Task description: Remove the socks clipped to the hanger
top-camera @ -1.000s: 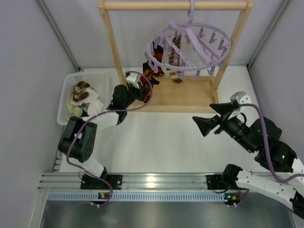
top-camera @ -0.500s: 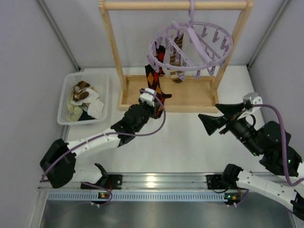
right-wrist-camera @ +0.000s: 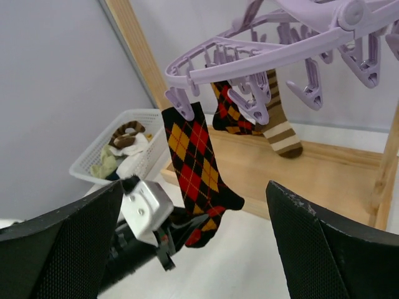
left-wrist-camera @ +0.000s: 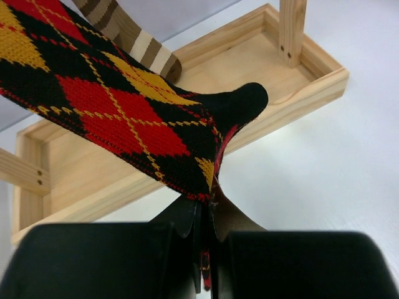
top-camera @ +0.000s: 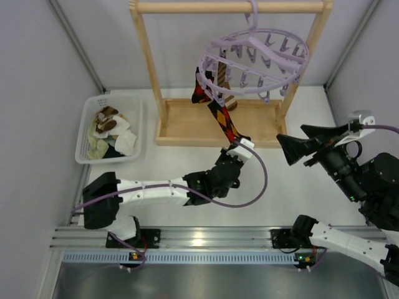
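The lavender hanger [top-camera: 252, 62] [right-wrist-camera: 274, 37] hangs by its hook from the wooden rack's top bar. A black argyle sock [top-camera: 221, 115] [left-wrist-camera: 124, 112] [right-wrist-camera: 199, 168] is still clipped at the ring's left edge. It stretches down and forward to my left gripper [top-camera: 235, 148] [left-wrist-camera: 209, 212], which is shut on the sock's toe end. A second argyle sock [right-wrist-camera: 232, 115] and a brown striped sock [top-camera: 227, 99] [right-wrist-camera: 280, 128] hang from clips behind it. My right gripper [top-camera: 292, 134] [right-wrist-camera: 193, 237] is open at the right, apart from the socks, holding nothing.
The wooden rack's base tray [top-camera: 187, 128] and two uprights stand under the hanger. A white basket [top-camera: 87, 124] at the left holds socks and cloth pieces. Grey walls close in on both sides.
My left arm has swung from the rack's left post to the right and nearer, dragging the argyle sock taut. The hanger has swung right. My right gripper has drawn back to the right.
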